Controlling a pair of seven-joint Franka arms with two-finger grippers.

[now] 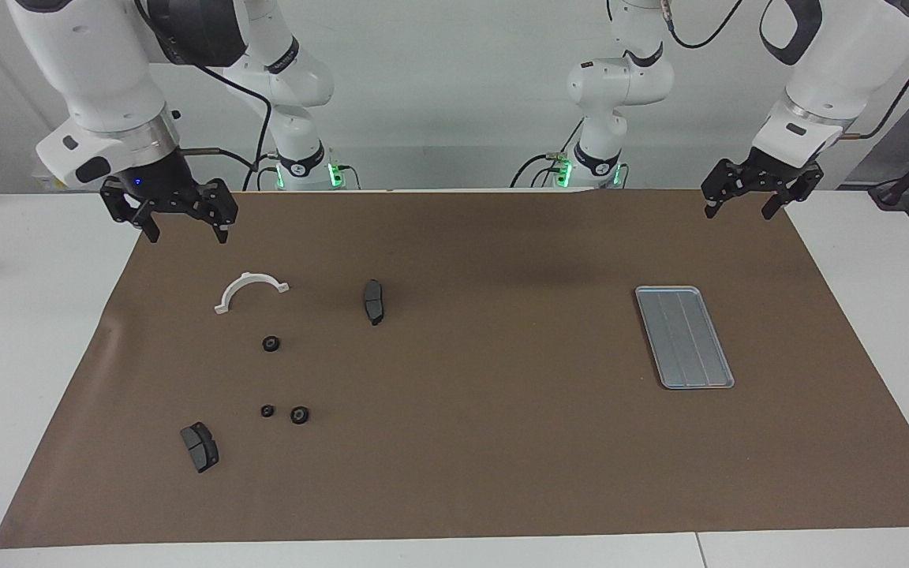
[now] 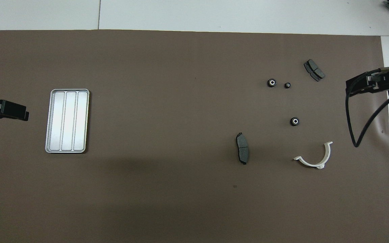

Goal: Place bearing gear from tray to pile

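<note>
Bench scene with the delivery step apparently done. We see the tray (image 1: 685, 338) lying bare toward the left arm's end of the bench (image 1: 454, 505), its ridged floor carrying nothing. The pile (image 1: 265, 355) lies scattered toward the right arm's end: a white half-ring bracket (image 1: 250, 290), one brake pad (image 1: 374, 301) beside it toward the middle of the bench, a second brake pad (image 1: 200, 446) farthest from the robots, and three small black gears between them. One gear (image 1: 271, 344) sits alone, just farther from the robots than the bracket; the other two (image 1: 284, 413) sit close together near the second brake pad. We cannot tell which gear came from the tray.

The right tool (image 1: 169, 211) hangs raised over the mat's end on its own side, well apart from every part, its fingers spread and carrying nothing. The left tool (image 1: 762, 192) waits over the mat's end on its own side, likewise released and empty.

We judge the task essentially complete, since no gear is left on the tray. The next move calls only for the right arm to retire to rest, clear of the bracket below it.
</note>
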